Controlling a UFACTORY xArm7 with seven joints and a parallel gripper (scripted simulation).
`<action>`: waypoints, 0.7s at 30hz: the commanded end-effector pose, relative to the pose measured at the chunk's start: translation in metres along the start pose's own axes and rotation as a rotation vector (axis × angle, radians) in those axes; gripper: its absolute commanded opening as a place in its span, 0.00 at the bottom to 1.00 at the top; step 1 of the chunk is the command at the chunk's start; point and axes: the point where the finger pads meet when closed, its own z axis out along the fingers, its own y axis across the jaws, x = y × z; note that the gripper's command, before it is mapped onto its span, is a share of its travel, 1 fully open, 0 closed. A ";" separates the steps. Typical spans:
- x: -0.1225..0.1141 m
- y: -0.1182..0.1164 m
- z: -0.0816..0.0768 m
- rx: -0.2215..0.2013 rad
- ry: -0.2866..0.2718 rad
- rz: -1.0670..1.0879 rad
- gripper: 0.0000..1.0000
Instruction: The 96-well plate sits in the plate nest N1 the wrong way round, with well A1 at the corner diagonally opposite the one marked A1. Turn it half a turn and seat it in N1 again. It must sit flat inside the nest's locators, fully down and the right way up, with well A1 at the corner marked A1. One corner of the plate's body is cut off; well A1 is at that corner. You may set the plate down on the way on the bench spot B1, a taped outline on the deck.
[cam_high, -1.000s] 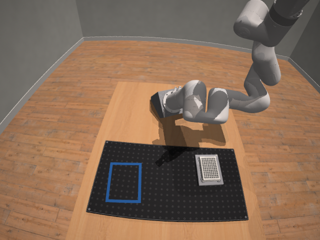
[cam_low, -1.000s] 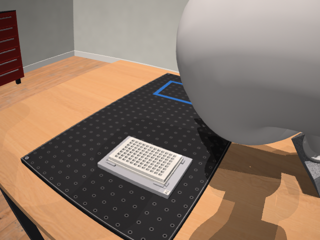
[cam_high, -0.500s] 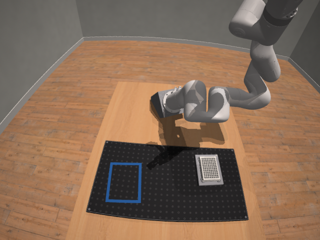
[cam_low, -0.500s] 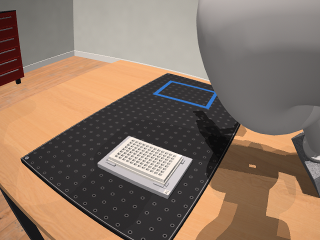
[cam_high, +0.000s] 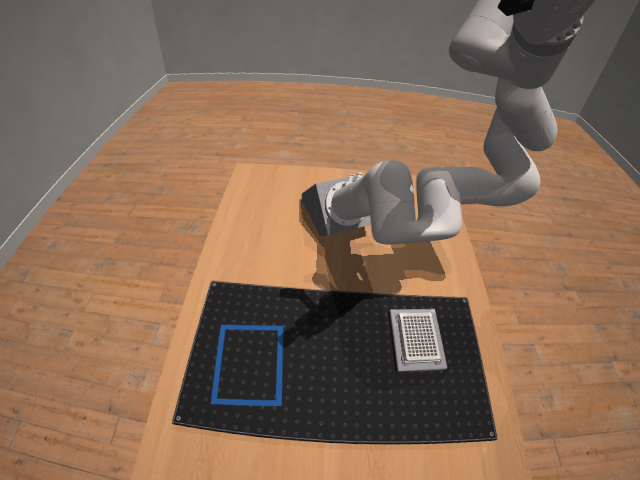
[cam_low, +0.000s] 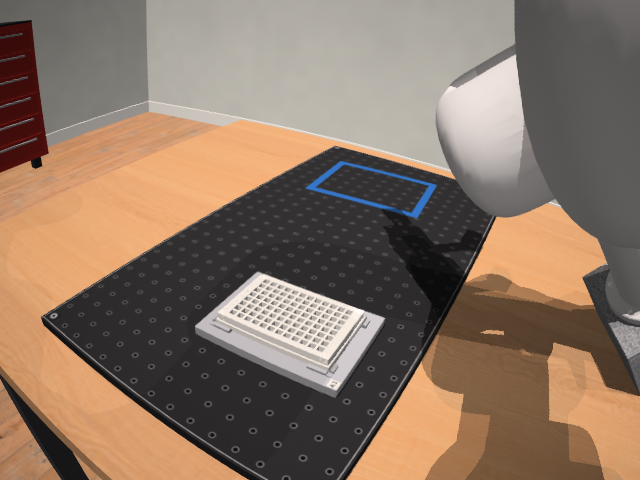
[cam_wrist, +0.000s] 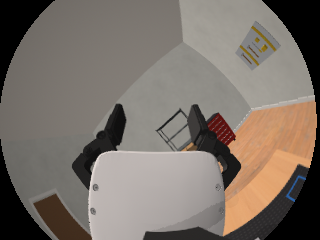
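Observation:
The white 96-well plate (cam_high: 419, 336) sits flat in the grey plate nest N1 (cam_high: 419, 364) on the right side of the black deck. It also shows in the exterior view (cam_low: 290, 316), where the nest's A1 label (cam_low: 333, 383) is at the near right corner. The blue taped outline B1 (cam_high: 248, 365) is at the deck's left, also seen in the exterior view (cam_low: 373, 187). My gripper (cam_wrist: 156, 111) is open and empty, raised high above the table and pointed toward the room's walls. It is out of frame in the top and exterior views.
The arm's base (cam_high: 330, 209) stands on the wooden table behind the deck, and its links (cam_high: 413, 206) loop above the table's far end. A large arm link (cam_low: 516, 129) blocks the right of the exterior view. A red drawer cabinet (cam_low: 18, 93) stands on the floor.

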 end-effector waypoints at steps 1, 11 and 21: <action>-0.004 0.025 0.009 -0.049 -0.008 -0.006 1.00; -0.011 0.053 0.015 -0.159 -0.047 -0.033 1.00; -0.024 0.094 0.021 -0.265 -0.098 -0.065 1.00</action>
